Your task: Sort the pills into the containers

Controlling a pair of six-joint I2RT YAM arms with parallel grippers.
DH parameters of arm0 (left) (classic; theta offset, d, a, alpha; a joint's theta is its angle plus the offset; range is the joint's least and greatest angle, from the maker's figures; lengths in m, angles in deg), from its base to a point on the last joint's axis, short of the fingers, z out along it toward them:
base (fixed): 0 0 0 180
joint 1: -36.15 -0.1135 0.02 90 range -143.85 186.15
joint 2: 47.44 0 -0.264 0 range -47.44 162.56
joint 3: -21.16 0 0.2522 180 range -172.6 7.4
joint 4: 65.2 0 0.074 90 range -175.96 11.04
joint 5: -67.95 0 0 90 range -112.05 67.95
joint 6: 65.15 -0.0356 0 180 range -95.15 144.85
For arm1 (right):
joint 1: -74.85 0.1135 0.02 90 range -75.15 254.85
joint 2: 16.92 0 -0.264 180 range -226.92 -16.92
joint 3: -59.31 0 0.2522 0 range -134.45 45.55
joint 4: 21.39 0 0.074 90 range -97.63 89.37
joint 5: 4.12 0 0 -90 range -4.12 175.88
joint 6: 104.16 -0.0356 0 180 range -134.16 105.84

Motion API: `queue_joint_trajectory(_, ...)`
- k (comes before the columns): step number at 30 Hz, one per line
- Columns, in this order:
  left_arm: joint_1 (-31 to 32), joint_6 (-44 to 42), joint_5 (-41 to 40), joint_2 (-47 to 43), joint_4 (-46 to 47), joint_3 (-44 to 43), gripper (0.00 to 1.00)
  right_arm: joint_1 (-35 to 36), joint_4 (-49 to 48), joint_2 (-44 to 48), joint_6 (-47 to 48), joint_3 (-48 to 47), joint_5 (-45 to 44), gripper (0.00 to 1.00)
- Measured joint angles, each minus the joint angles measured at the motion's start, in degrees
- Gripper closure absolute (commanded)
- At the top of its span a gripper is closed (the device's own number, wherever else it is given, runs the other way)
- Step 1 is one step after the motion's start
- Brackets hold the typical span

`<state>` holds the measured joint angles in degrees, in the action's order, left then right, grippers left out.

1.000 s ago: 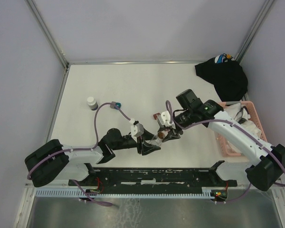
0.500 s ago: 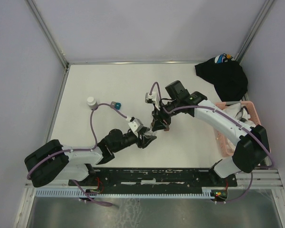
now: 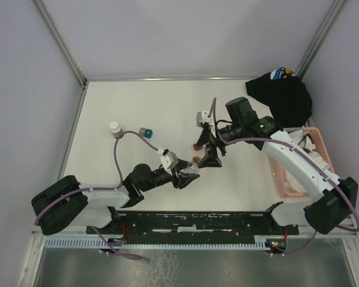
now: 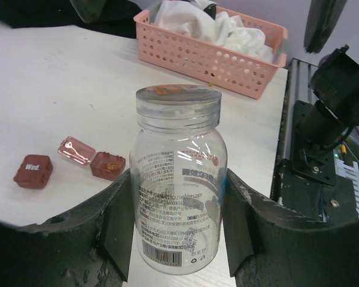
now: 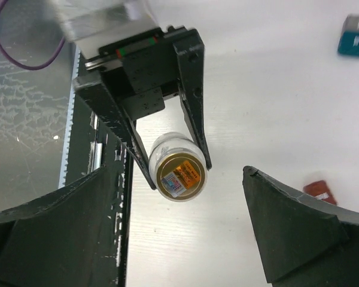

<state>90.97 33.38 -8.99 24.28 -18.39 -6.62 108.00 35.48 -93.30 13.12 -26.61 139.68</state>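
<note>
Nearest the arm bases, centre of table: left gripper [image 3: 186, 176] closed on the clear vial [image 4: 178, 179], pads clamped on opposite sides of the body. Vial upright with the amber top [image 5: 179, 173] facing up, so presumably held as a brace for the other arm. No pills made out inside it.

Directly above: right gripper [image 3: 210, 158], fingers spread wide and holding nothing. Its wrist view looks down at a slant with the cap centred between the fingers. Judgement: lined up to come down on the cap and open it.

Just beyond the vial: dark-red boxes on the table. One is closed and marked "Wed." [image 4: 33, 171]. The open box [image 4: 107, 165] lies beside it with its lid flipped back, likely ready to receive pills. Contents too small to tell.

Farther left: teal block [image 3: 145, 132] and white bottle [image 3: 114, 128], well apart from the work.

Right edge: pink basket [image 3: 279, 179]. Far right corner: black cloth [image 3: 284, 98].
</note>
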Motion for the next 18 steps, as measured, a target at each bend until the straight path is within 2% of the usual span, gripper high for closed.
queue_joint_trajectory(9, 0.0, 0.6, 9.2, 1.3, -0.5, -1.5, 0.97, -0.2, 11.5, 2.1, 26.7, 3.5, 5.6, 0.01)
queue_joint_trajectory(14, 0.0, 1.1, 11.6, 3.0, -0.4, -2.6, 0.97, -0.1, 15.6, 0.8, 34.2, 3.6, 5.7, 0.24)
queue_joint_trajectory(18, 0.0, 1.2, 12.7, 3.7, -0.5, -2.6, 0.97, 0.1, 16.2, 0.3, 35.3, 3.6, 5.7, 0.30)
